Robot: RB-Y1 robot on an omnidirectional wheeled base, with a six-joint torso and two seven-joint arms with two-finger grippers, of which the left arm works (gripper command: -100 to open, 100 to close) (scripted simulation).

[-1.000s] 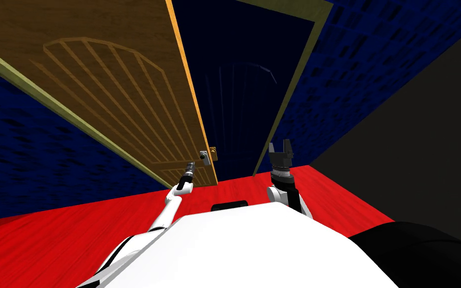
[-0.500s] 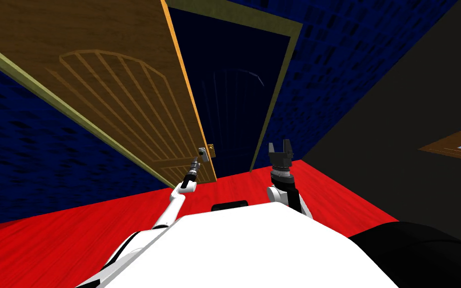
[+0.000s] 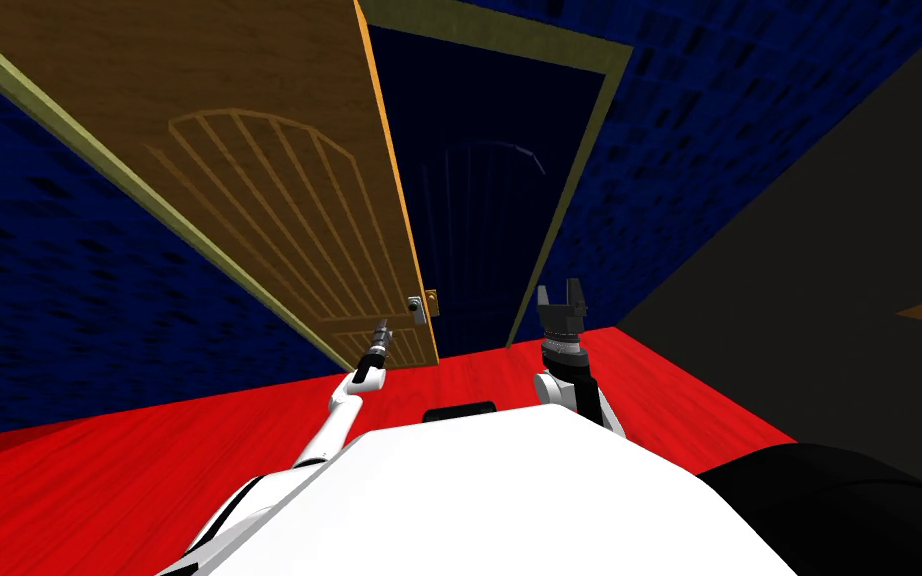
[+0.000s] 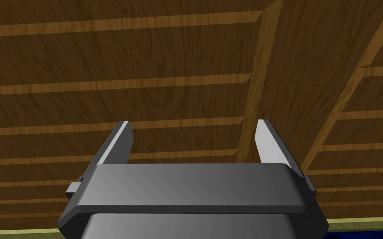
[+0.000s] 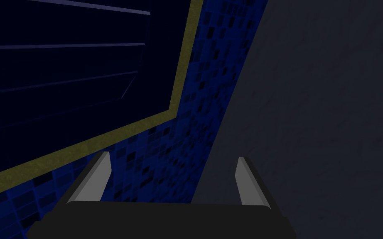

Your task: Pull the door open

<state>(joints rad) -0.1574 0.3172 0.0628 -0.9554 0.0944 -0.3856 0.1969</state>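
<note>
The door [image 3: 249, 200] is a tall brown wooden leaf with a ribbed, arched panel. It stands partly swung out of its olive frame [image 3: 561, 200] towards me, with a second, dark blue leaf between its orange free edge and the frame. It sits ahead and to my left, above the red floor [image 3: 99, 470].

I judge it stiff and fairly heavy. It will likely turn only in an arc about hinges on its far left side, so a pull should follow that arc rather than come straight back. The flat face offers nothing to grip. The place to take hold is the small grey handle [image 3: 415, 309] on its grey plate, low on the leaf and close to the free edge, where leverage is greatest. The handle looks short and smooth, so fingers could slip off unless they close squarely on it.

The left gripper [image 3: 381, 331] hangs just below and beside that handle, apart from it, pointing at the door's face. In the left wrist view its two fingers [image 4: 265, 141] stand wide apart with nothing between them and the wood panelling ahead. Whether the tips touch the wood I cannot tell. It holds nothing. The right gripper [image 3: 560, 294] is raised near the frame's right post, its fingers also spread and empty.
</note>
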